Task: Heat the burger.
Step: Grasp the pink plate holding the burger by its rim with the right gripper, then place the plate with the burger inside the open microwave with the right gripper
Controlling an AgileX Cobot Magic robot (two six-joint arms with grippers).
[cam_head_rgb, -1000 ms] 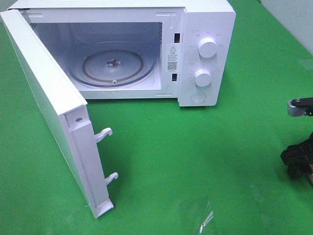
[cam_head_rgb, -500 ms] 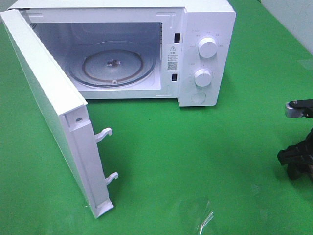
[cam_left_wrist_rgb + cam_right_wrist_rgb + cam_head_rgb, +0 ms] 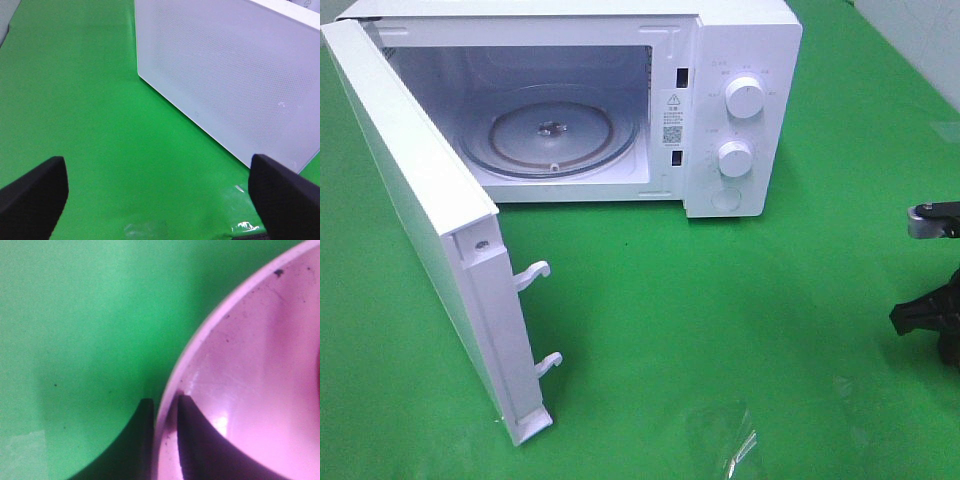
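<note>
No burger is seen in any view; it is presumed to be on the pink plate (image 3: 260, 365), off-frame. The jaws of the right gripper (image 3: 165, 401) have just been narrowed from wide onto the plate rim, so pickup is judged started. The left gripper (image 3: 157, 167) is held wide and empty beside the microwave door (image 3: 225, 75). The plate is mostly cut off.

I seem to work at a lab test bench rather than a home kitchen: a white microwave (image 3: 720, 100) sits on a table (image 3: 740, 330) covered in plain green cloth, with a pale wall (image 3: 930, 40) behind.
</note>
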